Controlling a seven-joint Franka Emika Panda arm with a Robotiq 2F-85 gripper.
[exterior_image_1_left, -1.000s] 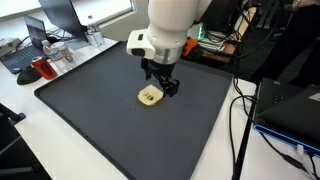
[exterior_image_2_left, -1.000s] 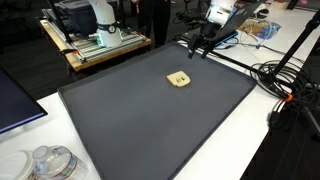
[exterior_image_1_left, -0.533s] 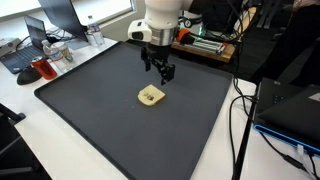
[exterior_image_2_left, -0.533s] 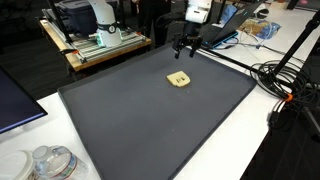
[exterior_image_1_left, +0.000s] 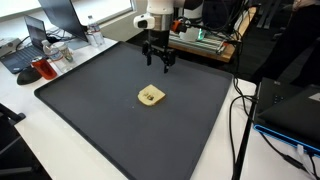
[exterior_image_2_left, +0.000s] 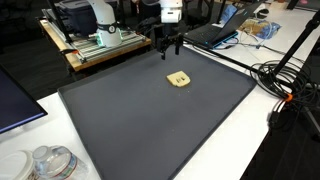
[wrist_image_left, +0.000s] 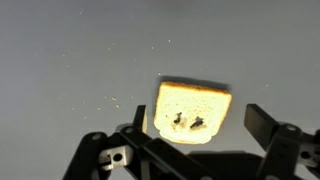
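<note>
Hovering the claw (exterior_image_1_left: 157, 66) over the dark mat (exterior_image_1_left: 90, 115) at the moment, and in both exterior views it's hanging toward the upper middle of the frame, near the mat's far edge. I'm seeing its two fingers (wrist_image_left: 262, 128) standing spread apart, and they're pinching nothing. The wrist view is showing that best, with one finger poking in at the lower left of the frame and the other at the lower right. The tan square (exterior_image_1_left: 151, 95) is lying flat on the mat, roughly in the middle of it, just below the claw in the exterior frames and not touching it. In the wrist view it's sitting right in the centre of the frame, in the gap between the fingers, and it's showing a couple of small dark marks near its lower edge. I can't tell what it's actually made of. A few pale specks (wrist_image_left: 110, 100) are dotting the mat to the left of it. In an exterior view a tangle of cables (exterior_image_2_left: 272, 75) is running along the right side of the frame, off the mat.
</note>
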